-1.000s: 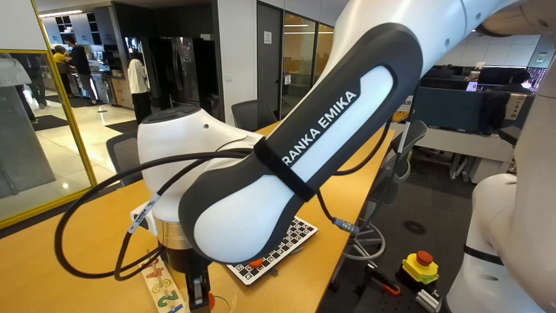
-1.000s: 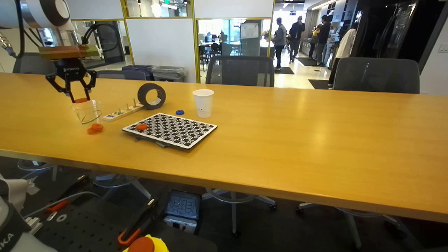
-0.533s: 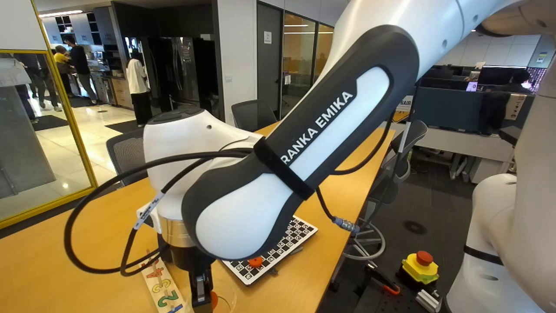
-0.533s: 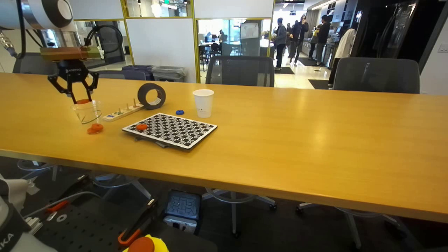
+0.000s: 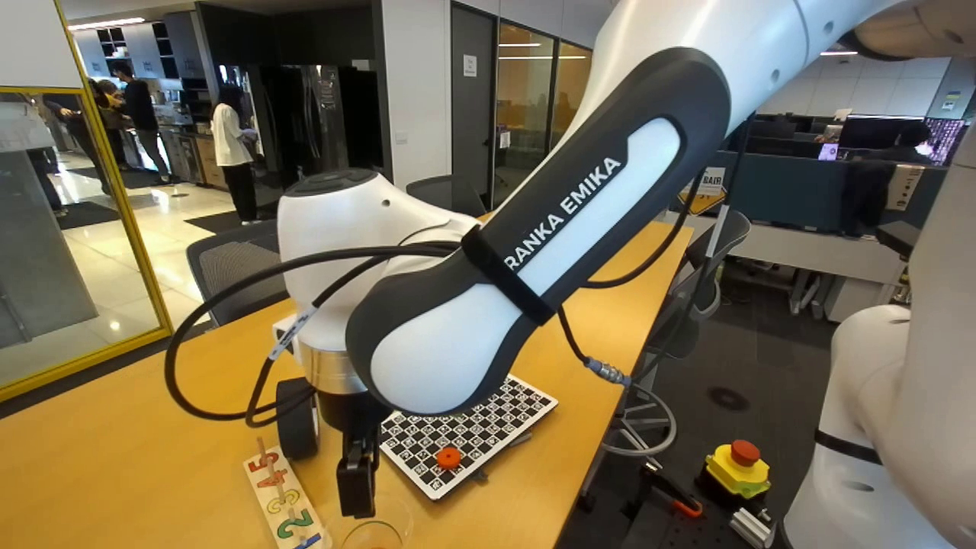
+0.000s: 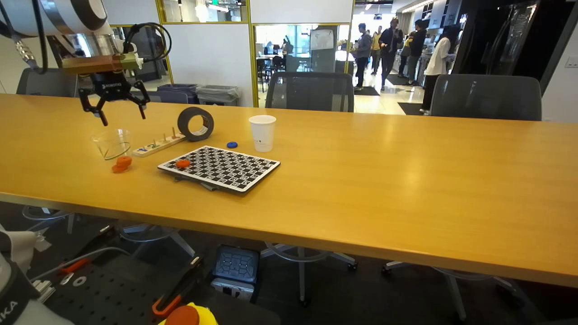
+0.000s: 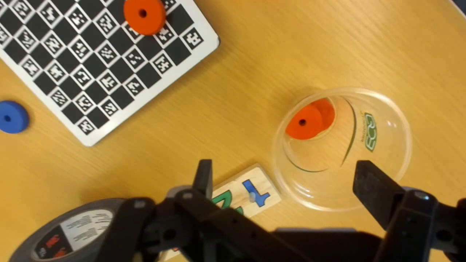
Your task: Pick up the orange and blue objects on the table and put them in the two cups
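Left in an exterior view: the clear cup (image 6: 111,145), orange pieces (image 7: 310,127) apparently inside per the wrist view. Above it, the gripper (image 6: 124,120) stands spread. Rightward: another orange piece (image 6: 183,164) on the checkered board (image 6: 226,169), the blue piece (image 6: 232,145) behind, then the white cup (image 6: 263,135), shown here only. In an exterior view the clear cup (image 5: 393,512) is cropped below.

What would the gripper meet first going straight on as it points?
Probably the clear cup: in the wrist view, the open gripper has one finger overlapping its mouth. Depth is unclear, so I can't tell whether rim or inside.
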Controlling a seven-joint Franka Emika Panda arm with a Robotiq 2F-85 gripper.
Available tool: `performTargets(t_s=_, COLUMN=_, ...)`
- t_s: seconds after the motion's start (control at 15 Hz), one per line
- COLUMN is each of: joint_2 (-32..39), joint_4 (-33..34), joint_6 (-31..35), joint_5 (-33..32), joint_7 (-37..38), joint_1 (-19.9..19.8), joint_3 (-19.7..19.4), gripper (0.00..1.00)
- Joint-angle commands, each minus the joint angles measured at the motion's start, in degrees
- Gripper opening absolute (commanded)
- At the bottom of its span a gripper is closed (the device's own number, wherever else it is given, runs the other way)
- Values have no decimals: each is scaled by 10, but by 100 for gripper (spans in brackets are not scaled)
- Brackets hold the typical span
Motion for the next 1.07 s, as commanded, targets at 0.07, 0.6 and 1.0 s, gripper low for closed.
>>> performTargets(t_s=0.07, joint_2=-49, joint_4=-28, joint_6=14, joint_5=-40, joint_7=90, joint_1=-19, joint_3=-22, gripper=100)
performTargets(t_s=0.6, joint_2=-28, joint_4=-58, joint_6=45, joint_5=-48, joint_7=240, joint_1=-63, joint_3=-60, gripper=100)
performTargets(t_s=1.0, joint_2=21, joint_4=-80, joint_6=97, joint_5=-49, joint_7=344, joint_1=-78, joint_3=-86, gripper=100)
